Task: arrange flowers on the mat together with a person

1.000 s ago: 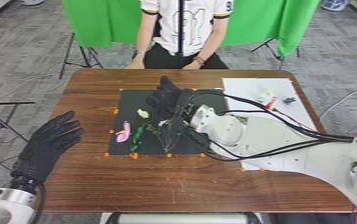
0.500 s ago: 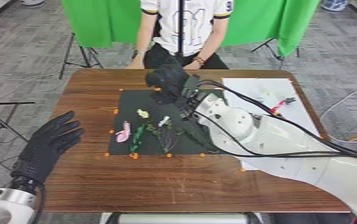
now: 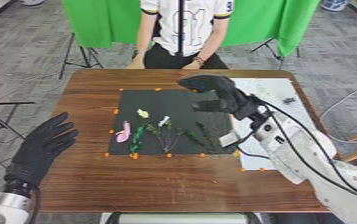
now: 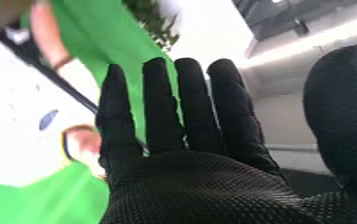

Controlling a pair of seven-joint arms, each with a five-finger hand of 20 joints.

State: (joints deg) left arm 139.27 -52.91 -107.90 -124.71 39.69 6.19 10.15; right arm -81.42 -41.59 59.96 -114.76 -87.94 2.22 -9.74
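Note:
In the head view my right hand [image 3: 217, 92] is over the mat's far right corner and the white sheet's edge, its fingers straight and open. The right wrist view shows the same hand [image 4: 192, 182] with nothing in it. My left hand [image 3: 43, 149] is open left of the black mat [image 3: 179, 101]. On the mat lie a pink flower [image 3: 123, 132], a pale yellow flower [image 3: 142, 113], a white flower [image 3: 164, 121] with thin stems, a green leafy stem [image 3: 137, 139] and a dark green sprig [image 3: 192, 135] at the right.
The white sheet [image 3: 268, 87] is on the right of the table, partly under my right arm, with a small dark green piece [image 3: 288, 100] on it. A person sits across the table, hands by its far edge. Orange marks [image 3: 116, 111] surround the mat.
From over the middle of the mat, my right hand has moved right towards the white sheet, and its arm has swung right. More of the flowers and stems shows. The left hand has barely moved.

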